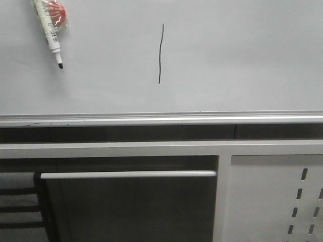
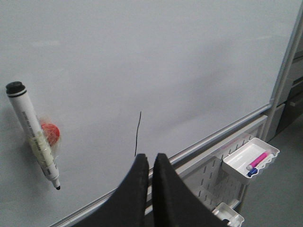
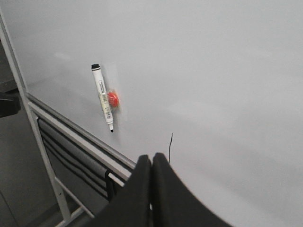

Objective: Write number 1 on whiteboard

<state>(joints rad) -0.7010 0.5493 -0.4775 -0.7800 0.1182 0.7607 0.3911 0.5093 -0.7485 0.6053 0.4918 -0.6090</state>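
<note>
The whiteboard (image 1: 242, 55) fills the upper part of the front view, with a silver rail (image 1: 161, 119) along its lower edge. The number 1 (image 1: 160, 53) is a thin black, slightly wavy stroke near the board's middle; it also shows as the stroke (image 2: 138, 134) and the stroke (image 3: 170, 147). A white marker (image 1: 50, 31) with a black tip hangs on the board at upper left, held by a red magnet (image 1: 57, 12). My left gripper (image 2: 149, 157) and right gripper (image 3: 152, 157) are both shut on nothing, off the board. Neither gripper shows in the front view.
Below the rail is a white frame with a horizontal bar (image 1: 128, 174) and a slotted light grey panel (image 1: 282, 201) at lower right. A small white tray (image 2: 251, 160) with pink and blue markers hangs on that panel. The board's side frame (image 3: 19, 90) stands at its left edge.
</note>
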